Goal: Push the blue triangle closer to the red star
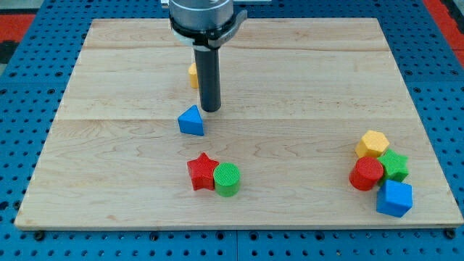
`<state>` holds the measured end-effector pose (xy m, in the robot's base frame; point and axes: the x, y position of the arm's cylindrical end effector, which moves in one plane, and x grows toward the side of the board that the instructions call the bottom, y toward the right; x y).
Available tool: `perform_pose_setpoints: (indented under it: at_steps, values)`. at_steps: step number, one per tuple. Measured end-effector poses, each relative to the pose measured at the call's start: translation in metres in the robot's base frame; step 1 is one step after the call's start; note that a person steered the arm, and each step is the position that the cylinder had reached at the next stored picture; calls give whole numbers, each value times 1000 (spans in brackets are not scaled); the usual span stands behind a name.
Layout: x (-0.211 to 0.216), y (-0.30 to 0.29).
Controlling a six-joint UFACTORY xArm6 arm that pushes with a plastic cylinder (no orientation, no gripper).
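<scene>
Now my tip [211,109], a bare rod without jaws, sits just above-right of the blue triangle [191,121]; the red star [202,172] lies below it.

No readable text, labels, brands, numbers or signs can be seen anywhere on the objects or surfaces shown.

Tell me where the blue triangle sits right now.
The blue triangle lies left of the board's centre, just below-left of my tip and above the red star.
</scene>
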<state>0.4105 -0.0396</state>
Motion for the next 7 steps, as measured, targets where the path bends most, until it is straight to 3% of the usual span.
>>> perform_pose_setpoints:
  at_steps: [2,3,4,6,7]
  values:
    - [-1,-13]
    - [4,-64]
    - [21,-75]
    - [24,-49]
    - [24,-4]
